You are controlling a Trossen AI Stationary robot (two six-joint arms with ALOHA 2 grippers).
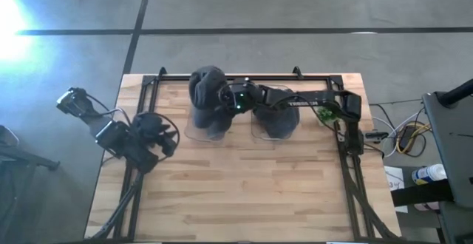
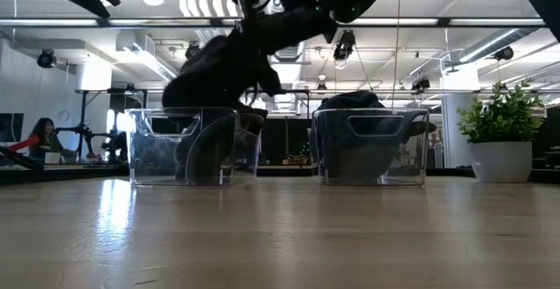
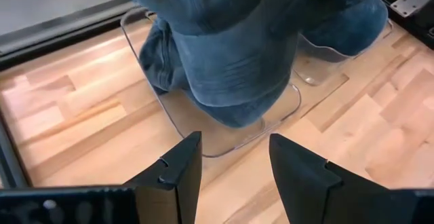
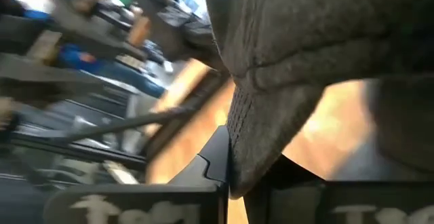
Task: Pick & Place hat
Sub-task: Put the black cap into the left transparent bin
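One hat (image 1: 208, 89) clamped in right end effector (image 1: 222, 96) over left bin (image 1: 209, 129), left end effector (image 1: 151, 135) apart.

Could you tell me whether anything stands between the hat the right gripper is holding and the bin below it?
Nothing visible does. The right gripper holds the hat right above the left clear bin, its lower edge already dipping inside. The other bin, beside it, holds more hats. The left gripper waits open at the table's left edge.

harsh window glare, backlit low view, blurred right wrist view
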